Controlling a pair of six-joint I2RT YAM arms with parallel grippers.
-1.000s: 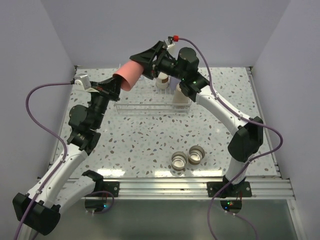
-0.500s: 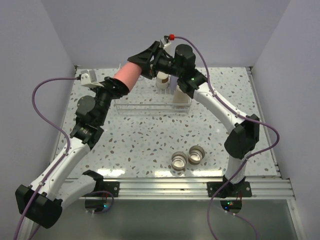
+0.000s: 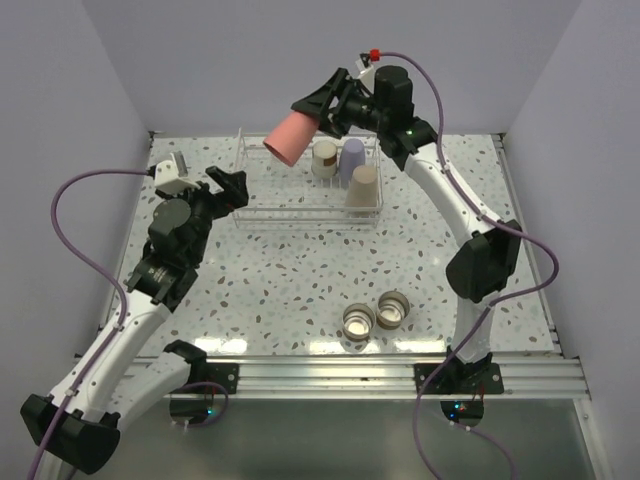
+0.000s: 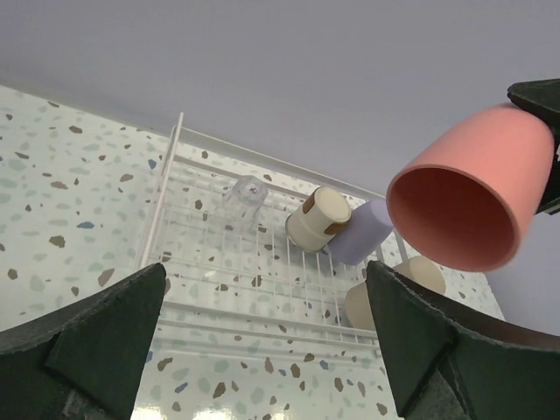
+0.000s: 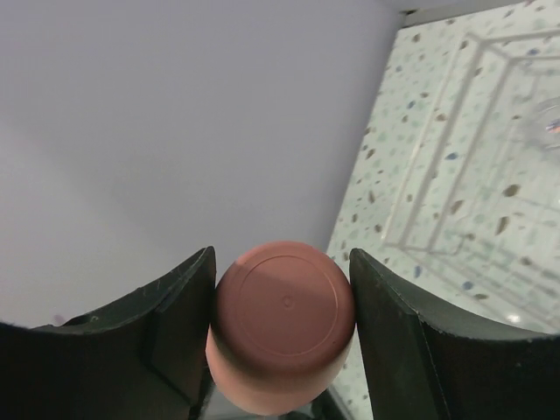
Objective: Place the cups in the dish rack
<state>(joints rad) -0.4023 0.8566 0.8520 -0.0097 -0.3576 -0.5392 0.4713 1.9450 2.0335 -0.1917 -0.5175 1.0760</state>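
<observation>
Red-pink cup [image 3: 291,137], pinched in right tool [image 5: 282,306], is held tilted above dish rack [image 3: 300,212]; mouth is best turned down before lowering. Left tool [image 4: 271,350] spread, empty.

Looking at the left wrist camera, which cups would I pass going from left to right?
clear cup → cream cup with a brown band → lavender cup → beige cup → pink cup

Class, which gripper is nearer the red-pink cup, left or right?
Right. The right gripper holds the red-pink cup by its base; the left gripper stands open, apart from it, lower down by the dish rack's left end.
</observation>
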